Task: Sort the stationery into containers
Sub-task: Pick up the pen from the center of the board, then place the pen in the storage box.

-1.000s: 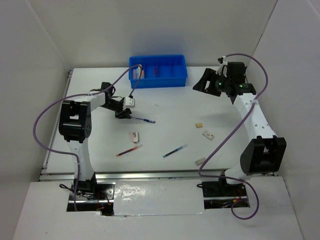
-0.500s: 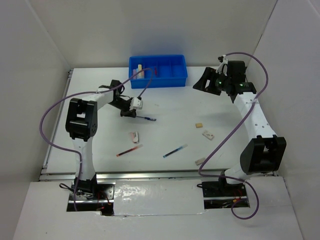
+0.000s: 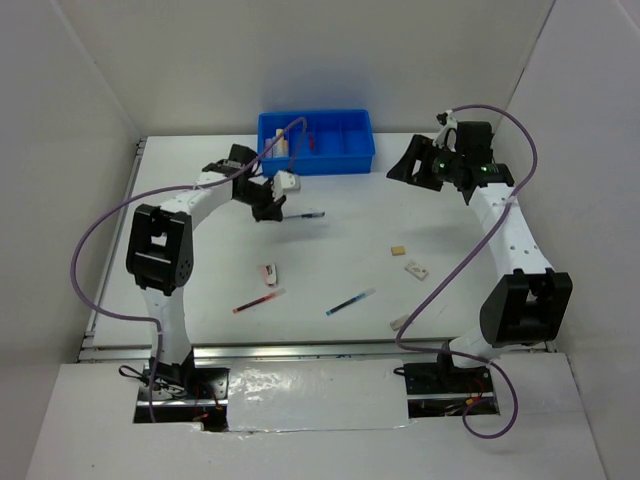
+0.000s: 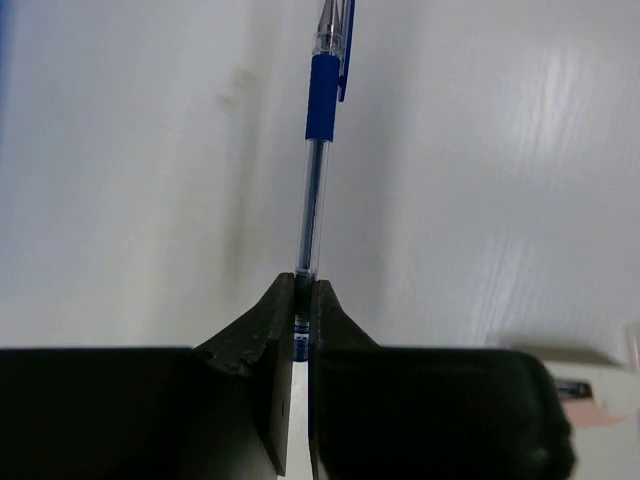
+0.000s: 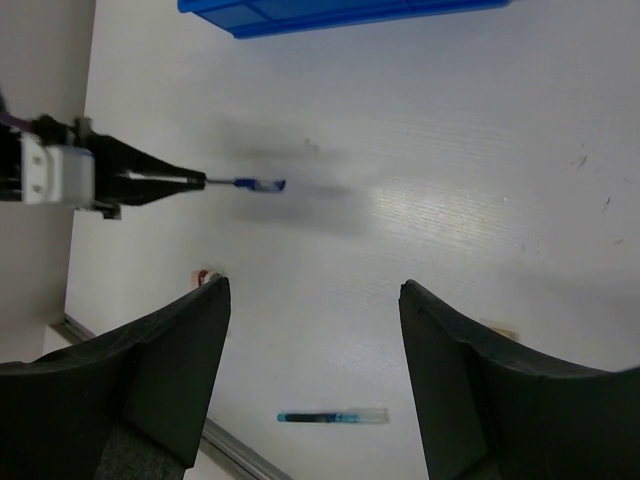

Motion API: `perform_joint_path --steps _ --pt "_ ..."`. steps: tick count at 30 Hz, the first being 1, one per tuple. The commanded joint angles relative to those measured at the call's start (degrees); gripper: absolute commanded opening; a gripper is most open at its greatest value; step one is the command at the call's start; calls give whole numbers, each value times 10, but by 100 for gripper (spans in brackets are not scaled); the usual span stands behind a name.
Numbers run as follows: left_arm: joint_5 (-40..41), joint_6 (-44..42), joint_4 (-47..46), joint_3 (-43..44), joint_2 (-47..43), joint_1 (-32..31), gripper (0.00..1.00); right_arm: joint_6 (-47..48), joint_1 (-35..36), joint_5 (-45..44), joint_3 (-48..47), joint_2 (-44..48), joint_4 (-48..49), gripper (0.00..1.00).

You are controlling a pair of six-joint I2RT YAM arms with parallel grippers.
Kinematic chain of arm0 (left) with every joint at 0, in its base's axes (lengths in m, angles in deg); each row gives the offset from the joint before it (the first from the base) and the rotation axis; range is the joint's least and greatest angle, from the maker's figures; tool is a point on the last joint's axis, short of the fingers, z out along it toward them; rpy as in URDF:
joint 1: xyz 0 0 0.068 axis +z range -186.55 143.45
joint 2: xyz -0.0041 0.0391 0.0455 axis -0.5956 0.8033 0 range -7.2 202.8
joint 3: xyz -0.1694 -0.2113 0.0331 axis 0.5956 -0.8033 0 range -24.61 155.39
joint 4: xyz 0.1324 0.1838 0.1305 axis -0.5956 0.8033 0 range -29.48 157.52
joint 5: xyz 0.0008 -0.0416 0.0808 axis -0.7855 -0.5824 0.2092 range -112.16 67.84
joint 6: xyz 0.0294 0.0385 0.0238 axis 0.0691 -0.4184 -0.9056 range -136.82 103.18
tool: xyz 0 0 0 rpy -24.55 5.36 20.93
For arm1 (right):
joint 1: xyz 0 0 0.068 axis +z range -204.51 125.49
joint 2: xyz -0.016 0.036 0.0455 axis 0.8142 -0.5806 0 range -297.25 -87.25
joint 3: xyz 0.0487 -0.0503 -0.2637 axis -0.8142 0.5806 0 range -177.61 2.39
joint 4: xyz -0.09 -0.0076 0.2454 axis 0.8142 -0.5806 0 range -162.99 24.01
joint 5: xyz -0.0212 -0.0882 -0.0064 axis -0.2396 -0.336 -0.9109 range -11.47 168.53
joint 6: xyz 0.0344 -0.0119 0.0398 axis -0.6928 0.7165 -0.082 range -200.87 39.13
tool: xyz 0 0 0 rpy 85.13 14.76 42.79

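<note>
Left jaws hold one thin blue pen [image 4: 312, 190] over the white table [image 3: 350, 235], near the one blue plastic tray [image 3: 316, 161]; right jaws are wide, empty. One red pen [image 3: 259, 300], one teal pen [image 3: 350, 302], four small erasers [image 3: 416, 268] lie loose.

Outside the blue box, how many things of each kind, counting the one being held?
Pens: 3 (blue pen in the left gripper, red pen, teal pen)
Small blocks: 4 (pink-white block, beige block, white block, pale bar)
Total: 7
</note>
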Motion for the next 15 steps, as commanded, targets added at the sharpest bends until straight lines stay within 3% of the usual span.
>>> perform_joint_path --steps 1,4,5,6,8,9,15 --pt "21 227 -79 86 -63 -19 0 18 -18 20 -7 23 -15 75" --pt "79 353 -136 111 -71 -26 0 32 -19 21 -5 22 -29 74" --pt "108 436 -202 109 -74 -34 0 34 -19 23 -4 23 -32 74" --pt "203 471 -227 115 -71 -42 0 39 -20 24 -4 23 -36 73" --pt "302 551 -244 146 -40 -68 0 41 -25 19 0 28 -36 73" --pt "365 562 -247 182 -27 -74 0 43 -26 15 2 29 -35 73" --pt "478 664 -273 333 108 -83 0 41 -38 16 18 30 -30 72"
